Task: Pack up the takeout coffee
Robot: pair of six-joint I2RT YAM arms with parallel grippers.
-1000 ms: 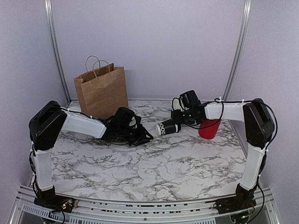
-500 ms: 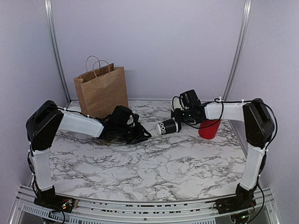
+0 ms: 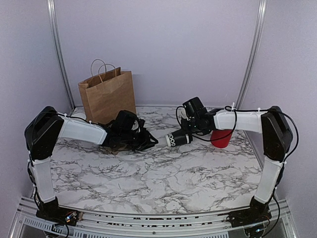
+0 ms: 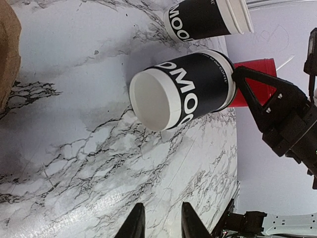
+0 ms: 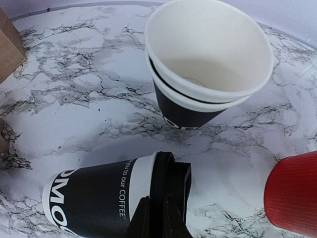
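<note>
The takeout coffee [image 3: 177, 139] is a black cup with white lettering, on its side with its white bottom [image 4: 153, 99] facing my left wrist camera. My right gripper [image 5: 158, 204] is shut on its black lid [image 5: 167, 173], fingers pinching the lid's rim. From above, my right gripper [image 3: 191, 132] sits just right of the cup. The cup [image 4: 185, 89] casts a shadow on the marble and seems held slightly above it. My left gripper [image 4: 162, 206] is a little open with nothing between its fingers, short of the cup's bottom. From above, the left gripper [image 3: 152, 144] is left of the cup.
A brown paper bag [image 3: 108, 96] stands upright at the back left. A nested stack of black cups [image 5: 208, 64] stands just behind the held cup. A red cup [image 3: 221, 137] stands to the right, under my right forearm. The marble table [image 3: 163, 183] stretches toward the front.
My right gripper has shut on the cup's lid and shifted slightly toward the front with the cup. The left arm has eased back a little, its jaws unchanged.
</note>
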